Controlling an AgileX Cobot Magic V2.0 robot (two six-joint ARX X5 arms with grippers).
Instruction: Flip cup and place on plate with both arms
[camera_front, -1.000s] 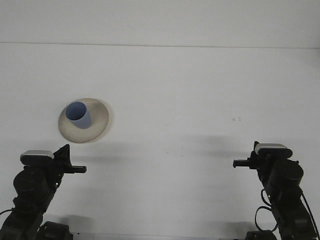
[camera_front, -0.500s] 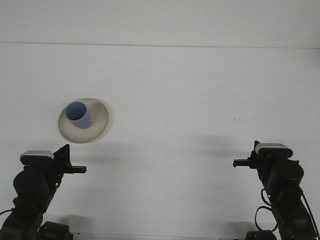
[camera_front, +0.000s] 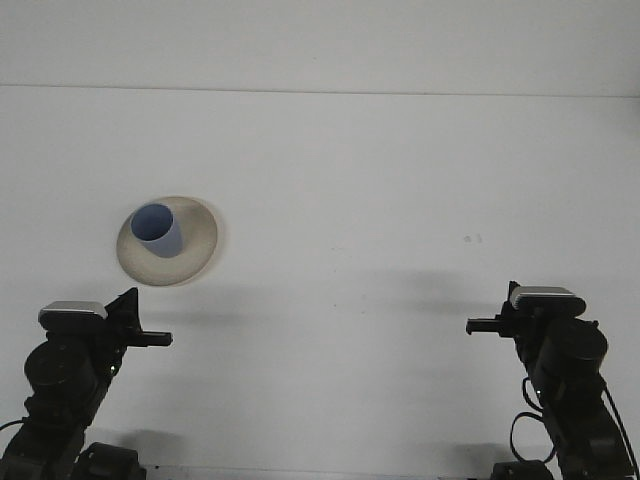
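The cup (camera_front: 157, 230) was noted on the plate (camera_front: 200, 250), mouth upward, standing slightly tilted toward the camera's view, left of the table's centre. The blue cup was seated inside the plate's rim, toward its left side. The plate rested flat on the white table (camera_front: 380, 180).

The task was judged complete or very nearly so: the cup appeared flipped open-side up and set on the plate. Nothing further was seen to be left, unless the cup's seating needed correction; that could not be settled from this view.

Both arms were recorded low at the near edge, well apart from the plate. The left gripper (camera_front: 150, 339) was placed at the lower left, pointing inward, below and clear of the plate. The right gripper (camera_front: 480, 325) was placed at the lower right, pointing inward, far from the cup.

Nothing was held or touched by either gripper. Each was seen edge-on as a thin dark bar, so it could not be told whether the jaws stood apart or together.

A small mark (camera_front: 472, 238) was noted on the table at right.
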